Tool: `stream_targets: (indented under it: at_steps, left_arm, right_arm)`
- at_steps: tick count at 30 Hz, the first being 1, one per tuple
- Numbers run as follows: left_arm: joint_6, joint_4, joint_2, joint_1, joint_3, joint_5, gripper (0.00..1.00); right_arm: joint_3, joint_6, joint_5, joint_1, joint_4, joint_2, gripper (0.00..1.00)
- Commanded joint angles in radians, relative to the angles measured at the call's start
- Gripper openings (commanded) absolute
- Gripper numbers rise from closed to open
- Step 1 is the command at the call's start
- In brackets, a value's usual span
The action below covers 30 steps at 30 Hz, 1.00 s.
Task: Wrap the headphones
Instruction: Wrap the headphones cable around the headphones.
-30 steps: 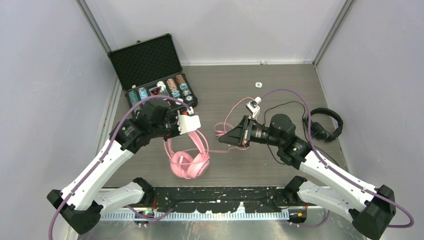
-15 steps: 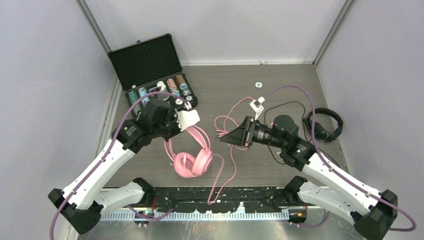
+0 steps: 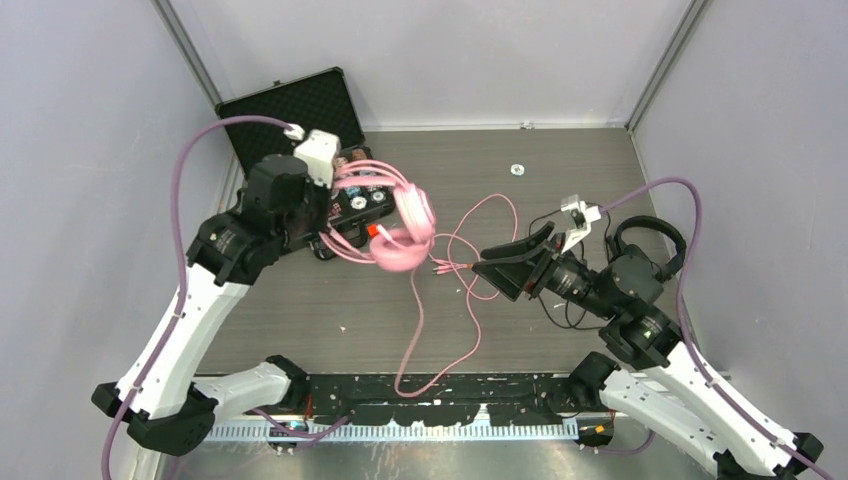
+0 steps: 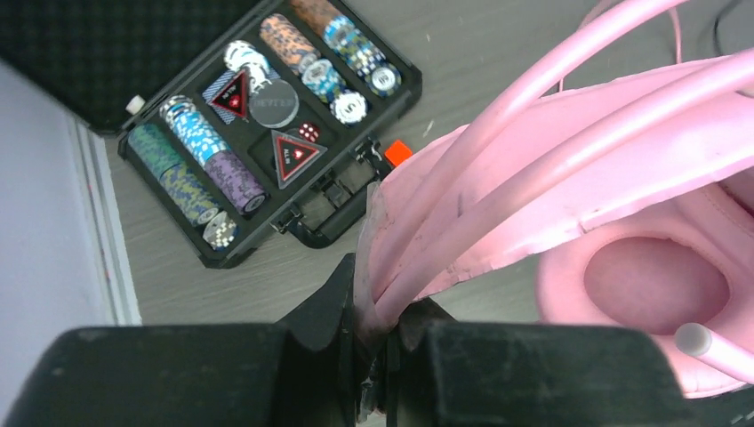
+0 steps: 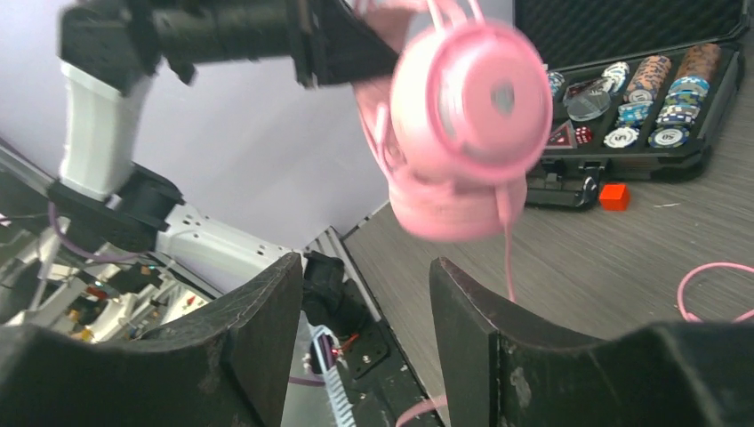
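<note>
My left gripper point(image 3: 335, 208) is shut on the headband of the pink headphones point(image 3: 405, 228) and holds them in the air in front of the open case. In the left wrist view the padded band and the pink tubes of its frame are pinched between the jaws of that gripper point(image 4: 382, 298), with an ear cup point(image 4: 658, 285) at the right. The pink cable point(image 3: 415, 330) hangs down to the table's front edge and loops on the table point(image 3: 480, 230). My right gripper point(image 3: 490, 265) is open and holds nothing, its fingers pointing at the hanging headphones point(image 5: 467, 98). The black headphones point(image 3: 650, 250) lie at the right.
An open black case point(image 3: 290, 115) of poker chips point(image 4: 267, 98) stands at the back left, right behind the lifted headset. A small red cube point(image 5: 613, 196) lies in front of it. A thin black cable point(image 3: 560, 215) trails beside my right arm. A small white disc point(image 3: 517, 169) lies farther back.
My left arm has lifted the pink headphones off the table and carried them back toward the case. My right gripper has opened and drawn back to the right.
</note>
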Motion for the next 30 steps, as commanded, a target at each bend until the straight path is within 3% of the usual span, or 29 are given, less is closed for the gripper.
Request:
stream_targets:
  at_steps: [1, 8, 14, 23, 27, 30]
  left_arm:
    - [-0.266, 0.008, 0.016, 0.016, 0.138, -0.042, 0.0]
    - [-0.411, 0.048, 0.007, 0.016, 0.215, -0.001, 0.0]
    - [-0.502, 0.105, -0.004, 0.016, 0.228, 0.05, 0.0]
    - [-0.619, 0.182, -0.012, 0.016, 0.227, 0.124, 0.0]
    - [-0.656, 0.21, -0.013, 0.016, 0.229, 0.155, 0.0]
    - [-0.69, 0.226, -0.016, 0.016, 0.221, 0.17, 0.0]
  right_arm:
    - [-0.064, -0.093, -0.002, -0.003, 0.119, 0.03, 0.59]
    - [-0.138, -0.059, -0.008, 0.0, 0.448, 0.184, 0.6]
    - [-0.173, -0.063, 0.13, 0.016, 0.624, 0.33, 0.64]
    - [-0.254, -0.07, 0.181, 0.068, 0.923, 0.564, 0.66]
    - [-0.233, -0.087, 0.186, 0.099, 0.943, 0.654, 0.62]
    - [-0.254, -0.058, 0.187, 0.104, 1.055, 0.712, 0.53]
